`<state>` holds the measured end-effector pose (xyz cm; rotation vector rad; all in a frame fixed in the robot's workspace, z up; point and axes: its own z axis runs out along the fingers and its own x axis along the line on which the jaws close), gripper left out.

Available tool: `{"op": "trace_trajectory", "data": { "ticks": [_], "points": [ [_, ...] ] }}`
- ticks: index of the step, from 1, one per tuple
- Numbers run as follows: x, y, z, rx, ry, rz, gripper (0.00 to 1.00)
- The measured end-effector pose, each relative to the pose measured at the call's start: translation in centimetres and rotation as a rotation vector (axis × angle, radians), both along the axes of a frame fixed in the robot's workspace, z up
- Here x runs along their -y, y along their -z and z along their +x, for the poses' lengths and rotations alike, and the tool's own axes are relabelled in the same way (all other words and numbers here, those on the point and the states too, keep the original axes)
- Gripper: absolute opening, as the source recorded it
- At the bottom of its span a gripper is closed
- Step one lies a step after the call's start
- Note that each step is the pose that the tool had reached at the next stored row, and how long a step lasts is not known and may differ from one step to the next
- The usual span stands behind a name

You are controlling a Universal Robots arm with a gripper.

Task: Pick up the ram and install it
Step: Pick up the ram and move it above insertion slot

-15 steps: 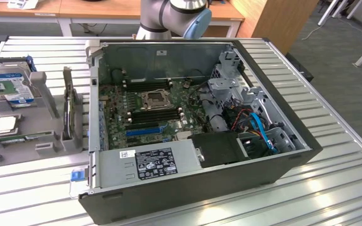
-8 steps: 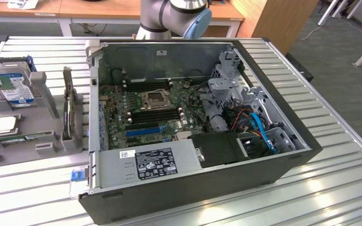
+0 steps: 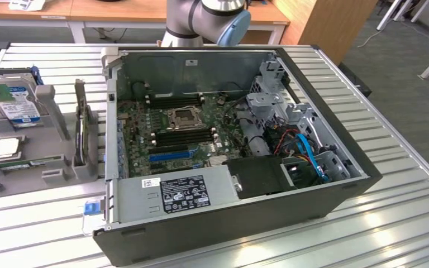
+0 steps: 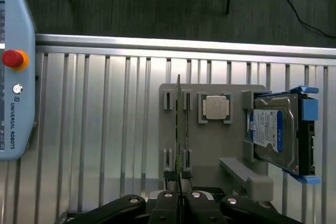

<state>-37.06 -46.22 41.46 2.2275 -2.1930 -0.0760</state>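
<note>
The ram (image 3: 81, 125) is held on edge above its holder (image 3: 54, 170), nine o'clock of the case (image 3: 237, 223), flats pinched; gripper (image 4: 178, 182) fingers (image 4: 170, 182) shut on it.

A robotics lab: slatted aluminium workbench (image 3: 401, 190), opened desktop computer case (image 3: 237, 229), Universal Robots teach pendant (image 4: 16, 82), wooden desks (image 3: 125, 10) behind.

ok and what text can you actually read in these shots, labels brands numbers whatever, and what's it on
"UNIVERSAL ROBOTS": printed along the face of the pale blue teach pendant.
On the hard drive label: print too small to read.
On the power supply label: print too small to read.
On the processor chip: no marking I can read.
</note>
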Motion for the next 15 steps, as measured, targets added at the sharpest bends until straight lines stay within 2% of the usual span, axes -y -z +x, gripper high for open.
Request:
{"op": "trace_trajectory", "data": {
  "ticks": [9, 15],
  "points": [
    [0.0, -0.05, 0.2, -0.0002, 0.0, 0.0001, 0.12],
    [0.0, -0.11, 1.4, -0.0002, 0.0, 0.0036, 0.12]
  ]
}}
